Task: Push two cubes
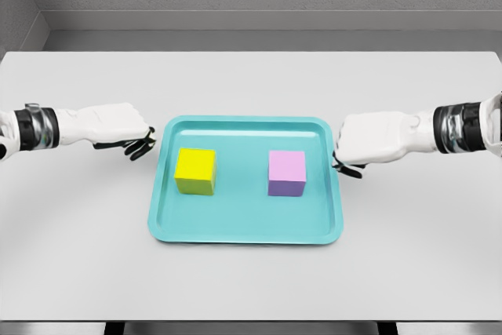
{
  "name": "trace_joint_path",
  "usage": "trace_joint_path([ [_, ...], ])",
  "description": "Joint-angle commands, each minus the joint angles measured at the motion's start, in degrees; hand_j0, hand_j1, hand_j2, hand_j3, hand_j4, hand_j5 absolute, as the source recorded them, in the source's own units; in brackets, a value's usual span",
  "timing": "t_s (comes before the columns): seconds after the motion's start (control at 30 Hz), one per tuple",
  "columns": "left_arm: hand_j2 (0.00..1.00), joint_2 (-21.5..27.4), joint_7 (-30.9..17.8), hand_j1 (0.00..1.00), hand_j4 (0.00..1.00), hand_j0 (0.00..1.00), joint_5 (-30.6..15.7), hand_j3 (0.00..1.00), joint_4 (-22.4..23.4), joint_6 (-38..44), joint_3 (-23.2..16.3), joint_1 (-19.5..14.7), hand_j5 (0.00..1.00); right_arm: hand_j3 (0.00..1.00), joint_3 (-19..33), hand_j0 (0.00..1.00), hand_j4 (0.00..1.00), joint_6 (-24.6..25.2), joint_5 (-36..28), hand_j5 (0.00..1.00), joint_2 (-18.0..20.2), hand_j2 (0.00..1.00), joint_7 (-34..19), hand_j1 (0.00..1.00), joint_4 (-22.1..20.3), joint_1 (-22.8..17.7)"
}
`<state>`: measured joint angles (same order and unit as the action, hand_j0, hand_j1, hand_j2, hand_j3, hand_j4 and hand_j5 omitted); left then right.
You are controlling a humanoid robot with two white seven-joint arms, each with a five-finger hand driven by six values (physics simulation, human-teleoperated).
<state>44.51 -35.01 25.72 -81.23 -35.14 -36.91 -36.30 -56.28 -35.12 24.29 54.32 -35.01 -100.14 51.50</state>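
Yellow cube (pixel 195 170) and pink cube (pixel 287 172) between curled, empty left hand (pixel 118 127) and right hand (pixel 375 140)

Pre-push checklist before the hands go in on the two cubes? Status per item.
1. Yellow cube in the teal tray, left half: ok.
2. Pink cube in the tray, right half: ok.
3. Gap between the cubes, not touching: ok.
4. Left hand outside the tray's left rim, holding nothing: ok.
5. Right hand at the tray's right rim, holding nothing: ok; contact with the rim: cannot tell.
6. Both hands high enough to pass over the rim: cannot tell from the head view.
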Motion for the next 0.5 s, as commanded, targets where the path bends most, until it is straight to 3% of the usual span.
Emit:
trace_joint_path([
  [0.0, 0.0, 0.31, 0.01, 0.0, 0.0, 0.0, 3.46, 0.0, -0.15, 0.14, 0.0, 0.0, 0.0, 0.14, -1.02, 0.14, 0.14, 0.12, 0.23, 0.14, -0.79, 0.14, 0.01, 0.14, 0.65, 0.0],
  [0.07, 0.0, 0.84, 0.01, 0.0, 0.0, 0.0, 4.16, 0.0, -2.96, 0.14, -1.84, 0.0, 0.0, 0.16, -1.02, 0.16, 0.16, 0.12, 1.37, 0.16, -1.67, 0.16, 0.01, 0.16, 1.53, 0.09],
  [0.27, 0.0, 0.75, 0.01, 0.0, 0.0, 0.0, 6.36, 0.0, -3.49, 0.14, -6.07, -0.18, 0.0, 0.16, -4.01, 0.16, 0.16, 0.12, 1.46, 0.16, -2.73, 0.16, 0.01, 0.16, 1.62, 0.53],
  [0.47, 0.0, 0.75, 0.01, 0.0, 0.0, 0.0, 6.44, 0.0, -3.49, 0.14, -6.15, -0.26, 0.0, 0.16, -4.89, 0.16, 0.16, 0.12, 1.81, 0.16, -4.4, 0.16, 0.01, 0.16, 3.64, 0.97],
])
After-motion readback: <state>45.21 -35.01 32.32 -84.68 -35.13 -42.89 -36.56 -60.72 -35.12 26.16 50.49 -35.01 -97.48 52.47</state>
